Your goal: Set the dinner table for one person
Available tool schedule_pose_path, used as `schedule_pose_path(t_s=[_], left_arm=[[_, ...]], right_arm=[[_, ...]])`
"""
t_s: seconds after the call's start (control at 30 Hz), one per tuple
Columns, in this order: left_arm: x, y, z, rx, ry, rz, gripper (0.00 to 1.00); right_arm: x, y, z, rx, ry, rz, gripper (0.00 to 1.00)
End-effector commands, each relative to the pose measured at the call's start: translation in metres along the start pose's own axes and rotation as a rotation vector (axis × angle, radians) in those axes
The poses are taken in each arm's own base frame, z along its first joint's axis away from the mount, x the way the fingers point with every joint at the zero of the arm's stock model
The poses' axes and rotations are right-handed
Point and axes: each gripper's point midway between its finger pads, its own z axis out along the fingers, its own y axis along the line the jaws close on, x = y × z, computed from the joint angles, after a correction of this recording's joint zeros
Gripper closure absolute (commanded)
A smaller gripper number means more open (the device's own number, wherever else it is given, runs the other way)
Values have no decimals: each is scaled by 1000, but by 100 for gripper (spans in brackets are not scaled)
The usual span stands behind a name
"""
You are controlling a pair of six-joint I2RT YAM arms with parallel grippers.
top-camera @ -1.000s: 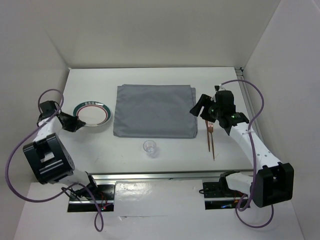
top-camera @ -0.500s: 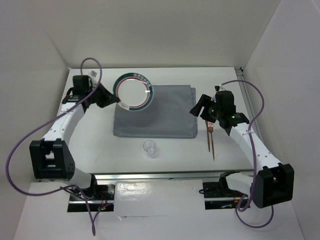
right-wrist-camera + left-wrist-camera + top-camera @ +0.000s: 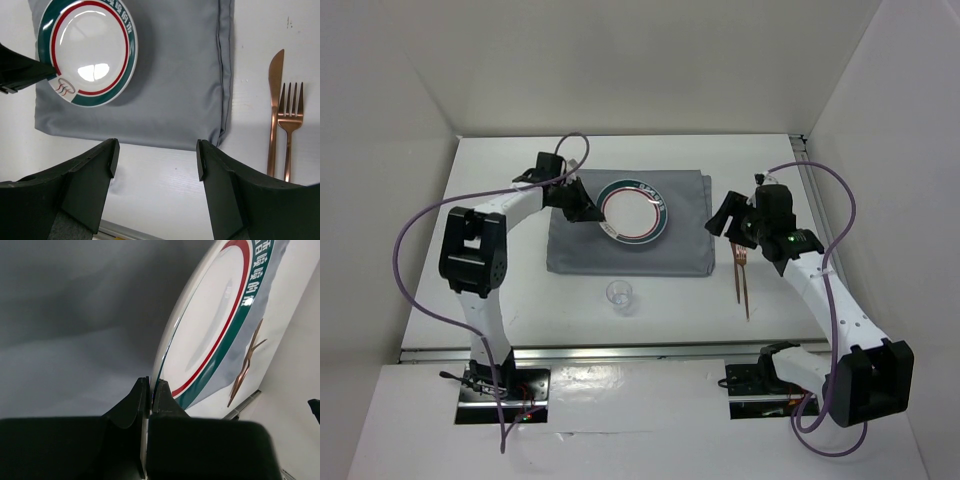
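Observation:
A white plate point(image 3: 634, 211) with a green and red rim hangs tilted over the grey cloth mat point(image 3: 670, 245) on the dinner table point(image 3: 520, 290). My left gripper point(image 3: 586, 211) is shut on the plate's point(image 3: 210, 330) left rim, seen edge-on in the left wrist view, where the left gripper point(image 3: 151, 388) pinches it. My right gripper point(image 3: 727, 218) hovers open and empty beside the mat's right edge. In the right wrist view the right gripper point(image 3: 157, 152) frames bare table, with the plate point(image 3: 87, 50) at upper left. A copper knife point(image 3: 735, 275) and fork point(image 3: 744, 280) lie right of the mat.
A small clear glass point(image 3: 620, 296) stands in front of the mat. A silver metal rail point(image 3: 620, 349) runs along the near table edge. White walls enclose the back and sides. Purple cables loop from both arms.
My left arm has swept the plate from the table's far left rightward to above the mat. The right arm has barely shifted.

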Motion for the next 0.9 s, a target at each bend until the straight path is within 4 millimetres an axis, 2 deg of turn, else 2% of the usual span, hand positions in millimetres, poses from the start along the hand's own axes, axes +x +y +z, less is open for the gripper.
schedule_pose_path(t_s=[0.0, 0.07, 0.23, 0.27, 0.3, 0.33, 0.37, 0.4, 0.43, 0.47, 0.5, 0.53, 0.6, 0.63, 0.7, 0.73, 0.8, 0.87], left_arm=[[-15, -35, 0, 101, -33, 92, 100], [-15, -29, 7, 72, -37, 77, 100], [-8, 1, 29, -11, 5, 26, 100], [-15, 3, 30, -40, -11, 23, 90], [-7, 4, 33, -59, 21, 10, 80], [-8, 8, 34, -76, 24, 16, 69], [-12, 10, 34, -94, 16, 27, 56], [-7, 9, 36, -99, 30, 28, 40], [-6, 12, 35, -116, 31, 35, 33], [-8, 9, 32, -111, 24, 40, 26], [-8, 2, 28, -113, 13, 67, 23], [-11, 0, 26, -118, -1, 72, 17], [-9, -3, 18, -142, -5, 101, 15], [-11, -9, 10, -142, -23, 108, 15], [-11, -16, -3, -165, -42, 147, 13], [-14, -32, -16, -152, -75, 172, 13], [-18, -39, -34, -169, -118, 194, 13], [-16, -64, -60, -143, -171, 234, 13]], right_arm=[[1, -4, -6, 22, -14, -24, 25], [2, -5, -4, 27, -6, -23, 25], [6, -6, 0, 24, 8, -21, 25], [6, -7, 0, 24, 8, -32, 25], [4, -7, -1, 33, 3, -32, 25], [4, -7, -1, 33, 3, -32, 25], [3, -9, -1, 41, -2, -41, 25], [1, -11, -1, 54, -9, -41, 25], [4, -13, -2, 61, 1, -40, 25], [4, -13, -2, 61, 1, -40, 25], [5, -16, -2, 75, 5, -39, 25], [7, -21, -3, 102, 10, -27, 25], [9, -31, -4, 165, 6, 2, 28], [17, -40, -4, 207, 35, 13, 30], [20, -54, -5, 289, 42, 37, 34], [29, -64, -7, 338, 82, 36, 34], [32, -78, -9, 410, 89, 50, 38], [38, -85, -7, 435, 117, 57, 41]])
